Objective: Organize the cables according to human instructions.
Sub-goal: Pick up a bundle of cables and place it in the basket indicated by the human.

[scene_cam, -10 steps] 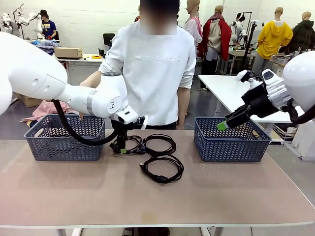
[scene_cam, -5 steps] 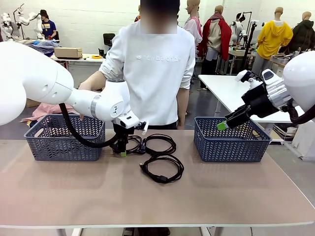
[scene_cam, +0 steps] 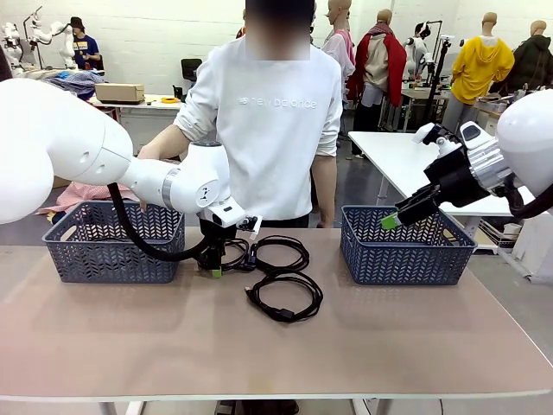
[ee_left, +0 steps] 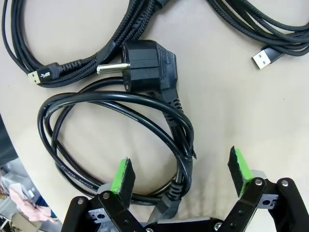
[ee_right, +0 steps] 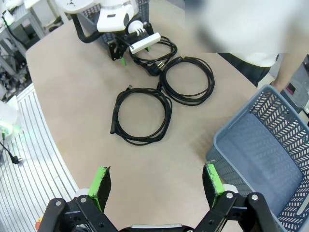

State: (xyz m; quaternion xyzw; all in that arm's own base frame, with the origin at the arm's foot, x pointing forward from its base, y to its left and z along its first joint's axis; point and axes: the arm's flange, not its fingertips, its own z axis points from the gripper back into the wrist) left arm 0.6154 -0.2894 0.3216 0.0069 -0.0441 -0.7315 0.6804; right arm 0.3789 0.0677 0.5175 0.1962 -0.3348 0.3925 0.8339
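Blocking leftmost cable (ee_left: 145,67) in front view: left gripper (scene_cam: 214,266), fingers (ee_left: 123,176) spread.

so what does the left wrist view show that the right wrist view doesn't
Left wrist view: close detail. A power plug with metal pins, a silver USB plug, and the open left gripper straddling one side of the coiled power cable.
Right wrist view: the wider layout. A near coil, a far coil, a blue basket, and the open right gripper.
Both: the tan table and the power cable under the left gripper.
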